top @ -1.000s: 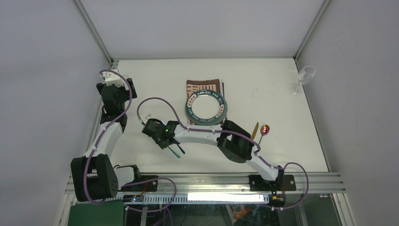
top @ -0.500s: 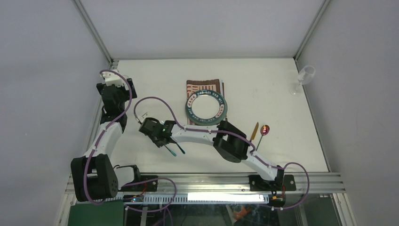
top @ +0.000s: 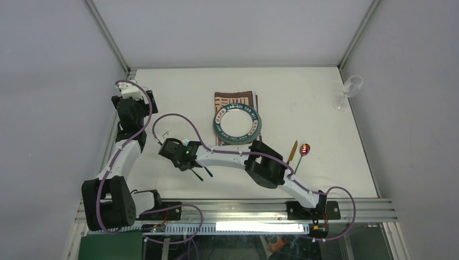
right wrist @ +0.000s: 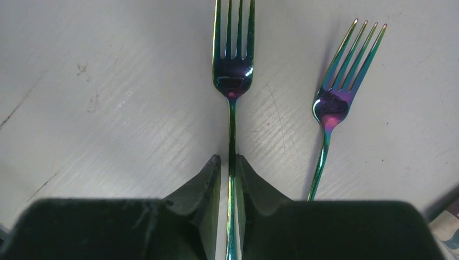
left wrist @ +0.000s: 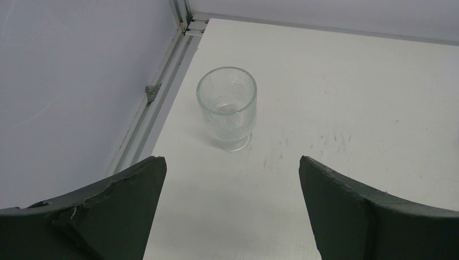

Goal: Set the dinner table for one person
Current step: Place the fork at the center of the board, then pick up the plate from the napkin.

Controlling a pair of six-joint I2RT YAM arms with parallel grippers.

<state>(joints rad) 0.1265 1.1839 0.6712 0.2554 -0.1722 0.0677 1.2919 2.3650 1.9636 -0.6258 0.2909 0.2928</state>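
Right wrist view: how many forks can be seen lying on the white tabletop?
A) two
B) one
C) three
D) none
A: there is a fork whose handle runs between the fingers of the right hand, and a second fork lying apart beside it, tines pointing the same general way.

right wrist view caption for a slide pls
right gripper, jaws barely parted, straddles the handle of an iridescent rainbow metal fork, a second fork beside it, on matte white tabletop
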